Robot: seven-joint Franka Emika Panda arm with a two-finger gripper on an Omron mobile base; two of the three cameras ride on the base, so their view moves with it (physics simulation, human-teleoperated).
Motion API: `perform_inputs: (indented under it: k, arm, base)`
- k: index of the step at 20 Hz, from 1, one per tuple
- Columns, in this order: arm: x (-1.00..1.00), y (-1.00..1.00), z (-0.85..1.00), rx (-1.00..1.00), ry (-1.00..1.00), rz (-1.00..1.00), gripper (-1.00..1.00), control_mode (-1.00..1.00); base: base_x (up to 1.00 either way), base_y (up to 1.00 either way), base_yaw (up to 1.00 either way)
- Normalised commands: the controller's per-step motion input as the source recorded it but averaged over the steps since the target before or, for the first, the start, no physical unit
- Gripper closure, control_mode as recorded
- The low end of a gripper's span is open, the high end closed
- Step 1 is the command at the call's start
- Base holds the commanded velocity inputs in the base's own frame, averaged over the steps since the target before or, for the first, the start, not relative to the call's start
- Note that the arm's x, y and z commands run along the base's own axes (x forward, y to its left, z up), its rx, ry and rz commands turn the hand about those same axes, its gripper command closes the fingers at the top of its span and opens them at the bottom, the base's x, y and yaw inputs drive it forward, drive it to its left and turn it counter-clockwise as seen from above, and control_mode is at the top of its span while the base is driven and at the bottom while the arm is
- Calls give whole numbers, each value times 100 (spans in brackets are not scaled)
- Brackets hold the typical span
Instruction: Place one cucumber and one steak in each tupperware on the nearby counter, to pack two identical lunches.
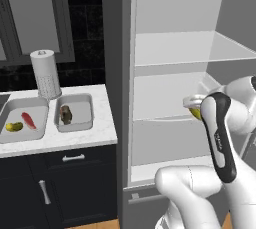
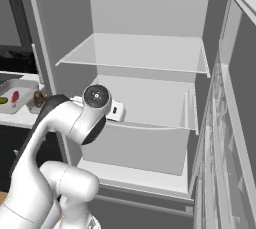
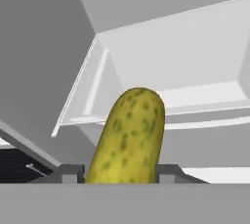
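Note:
My gripper [image 3: 119, 175] is shut on a yellow-green cucumber [image 3: 129, 135], which sticks out from between the two dark fingertips toward the fridge's middle shelf. A sliver of that cucumber [image 1: 196, 113] peeks out beside my forearm. On the counter [image 1: 97, 135], the left tupperware [image 1: 12, 105] holds another cucumber [image 1: 14, 126] and a red steak [image 1: 28, 120]. The right tupperware [image 1: 84, 104] holds a dark brown steak [image 1: 66, 115]. The right base view catches the trays' contents at its far left: the red steak [image 2: 15, 95] and the dark steak [image 2: 37, 97].
The fridge [image 1: 175, 48] stands open with bare white shelves [image 2: 140, 53]; its door [image 2: 230, 123] swings out on the right. A perforated paper-towel holder [image 1: 45, 73] stands behind the trays. Dark navy cabinets [image 1: 60, 183] lie below the counter.

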Motion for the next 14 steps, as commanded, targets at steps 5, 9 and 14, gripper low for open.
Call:
perform_inputs:
  k: [5,9,14]
  arm:
    - [-83,0,35,-8,12,0,100,-100]
    - [-66,0,28,-12,1,0,100,-100]
    - [-35,8,21,-16,0,2,100,-100]
  base:
    - [0,0,0]
    - [0,0,0]
    - [0,0,0]
